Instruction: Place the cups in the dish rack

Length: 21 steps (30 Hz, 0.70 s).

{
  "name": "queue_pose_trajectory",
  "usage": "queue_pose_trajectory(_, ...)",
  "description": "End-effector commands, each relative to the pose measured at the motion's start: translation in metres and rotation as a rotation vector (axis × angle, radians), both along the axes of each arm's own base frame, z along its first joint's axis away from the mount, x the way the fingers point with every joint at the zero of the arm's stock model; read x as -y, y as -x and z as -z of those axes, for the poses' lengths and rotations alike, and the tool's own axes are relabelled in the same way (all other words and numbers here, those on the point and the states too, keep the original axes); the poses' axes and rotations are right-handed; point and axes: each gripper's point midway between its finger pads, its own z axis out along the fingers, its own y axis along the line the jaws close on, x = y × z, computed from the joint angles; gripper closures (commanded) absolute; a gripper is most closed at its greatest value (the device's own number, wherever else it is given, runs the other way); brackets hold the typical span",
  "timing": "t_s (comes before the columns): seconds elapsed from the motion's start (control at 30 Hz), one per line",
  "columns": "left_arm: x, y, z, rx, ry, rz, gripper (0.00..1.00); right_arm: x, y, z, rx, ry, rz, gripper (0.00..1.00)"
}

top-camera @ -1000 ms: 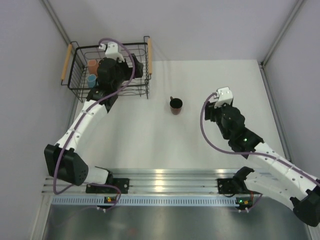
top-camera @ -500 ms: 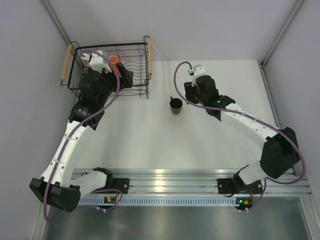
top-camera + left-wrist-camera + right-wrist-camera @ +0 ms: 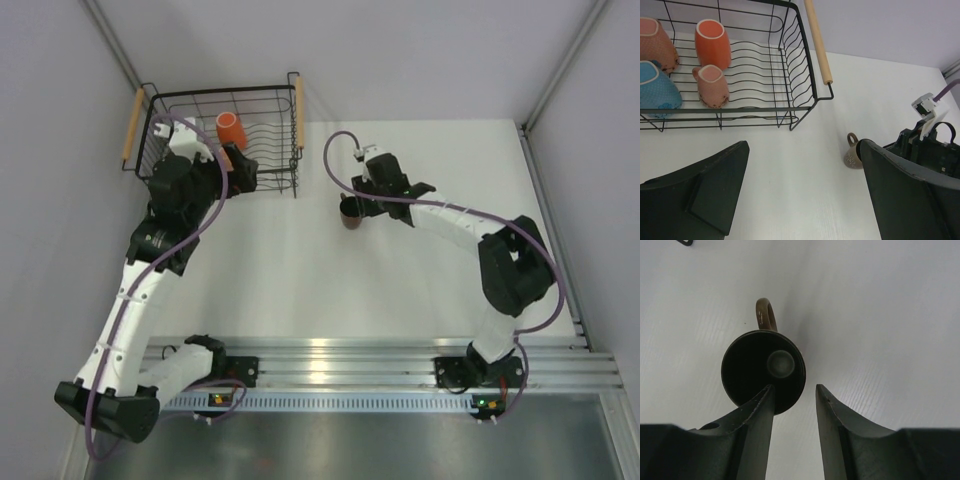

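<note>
Dark mug [image 3: 752, 370] stood upright on the surface [image 3: 880, 315] w/ its near rim betw. the R fingers [image 3: 830, 410], part-open and unclamped, handle [image 3: 766, 315] pointing away; L fingers [image 3: 715, 185] wide open, empty, nr the dish rack [image 3: 816, 40].

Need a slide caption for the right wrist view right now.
Right gripper poised over the upright dark mug on the white table, jaws straddling its rim, handle pointing away.
</note>
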Motion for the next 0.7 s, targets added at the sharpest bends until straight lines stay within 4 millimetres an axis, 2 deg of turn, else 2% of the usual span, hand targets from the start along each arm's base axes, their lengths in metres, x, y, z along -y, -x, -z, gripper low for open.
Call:
queue_pose_trajectory(0.0,-0.007,0.007,-0.01,0.03,-0.007,-0.016,0.01,-0.008,-0.014,-0.014,0.021,-0.042,0.011,0.61)
queue_pose_trajectory(0.2,-0.008,0.008,-0.008,0.026,-0.015,-0.02,0.01,-0.01,-0.019,0.0,0.0,-0.015,0.01,0.66)
queue_pose_trajectory(0.3,-0.008,0.008,-0.007,0.022,-0.019,-0.019,0.01,-0.011,-0.022,0.004,-0.01,-0.001,0.009,0.74)
queue_pose_trajectory(0.5,-0.009,0.01,-0.008,0.023,-0.024,-0.02,0.01,-0.009,-0.026,0.012,-0.022,0.025,0.02,0.98)
queue_pose_trajectory(0.67,-0.011,0.011,-0.009,0.024,-0.024,-0.026,0.01,-0.001,-0.022,0.009,-0.01,0.046,0.032,1.0)
